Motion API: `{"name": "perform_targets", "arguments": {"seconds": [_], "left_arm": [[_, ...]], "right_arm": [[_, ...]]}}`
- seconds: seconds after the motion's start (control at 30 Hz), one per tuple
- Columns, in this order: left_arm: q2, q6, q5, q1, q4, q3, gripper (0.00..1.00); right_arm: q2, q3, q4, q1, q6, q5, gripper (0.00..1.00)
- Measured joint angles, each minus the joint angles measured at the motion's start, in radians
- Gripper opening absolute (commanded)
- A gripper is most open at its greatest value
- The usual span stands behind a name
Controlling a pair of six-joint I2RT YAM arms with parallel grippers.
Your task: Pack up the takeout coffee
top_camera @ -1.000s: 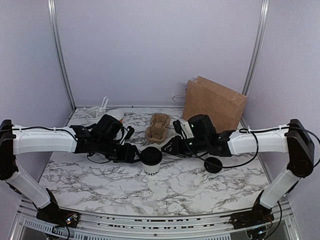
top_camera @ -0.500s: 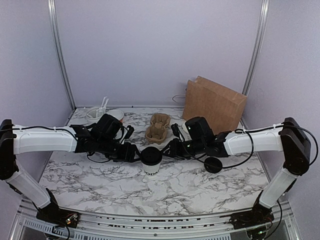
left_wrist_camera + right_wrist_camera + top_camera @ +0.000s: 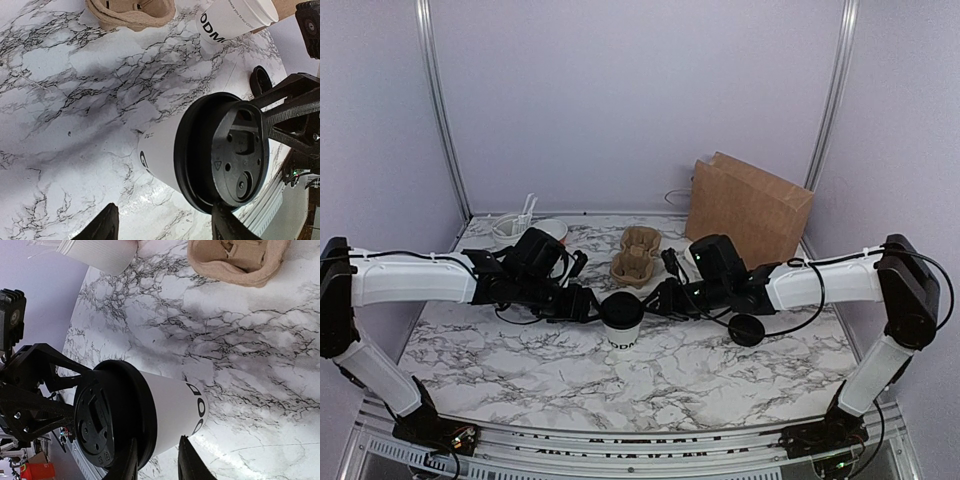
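The takeout coffee (image 3: 622, 322), a white paper cup with black lettering and a black lid (image 3: 227, 152), stands upright on the marble table (image 3: 650, 385) between both arms. My left gripper (image 3: 583, 303) sits at its left side, open wide. In the left wrist view one fingertip (image 3: 226, 225) overlaps the lid's rim and the other (image 3: 104, 225) stands well off the cup (image 3: 162, 150). My right gripper (image 3: 661, 298) is at the cup's right, jaws narrowly open. In the right wrist view its fingertips (image 3: 128, 460) straddle the lid's rim (image 3: 145, 405) at the cup's top edge.
A brown paper bag (image 3: 748, 207) stands at the back right. A cardboard cup carrier (image 3: 638, 256) lies behind the cup. A loose black lid (image 3: 747, 329) rests under the right arm. A lidless lettered cup (image 3: 235, 20) and a ribbed white holder (image 3: 100, 252) stand further back.
My right gripper has moved down slightly, beside the cup's lid. The left gripper and the cup have stayed where they were.
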Motion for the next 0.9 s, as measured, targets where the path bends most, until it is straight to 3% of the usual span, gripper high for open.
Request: {"name": "perform_targets", "arguments": {"seconds": [0.7,0.9], "left_arm": [[0.009,-0.073,0.001,0.008,0.220,-0.119,0.63],[0.003,-0.077,-0.009,0.010,0.204,-0.097,0.64]], "right_arm": [[-0.001,-0.077,0.125,-0.004,-0.011,0.026,0.26],[-0.006,-0.061,0.103,-0.004,-0.008,0.033,0.26]]}}
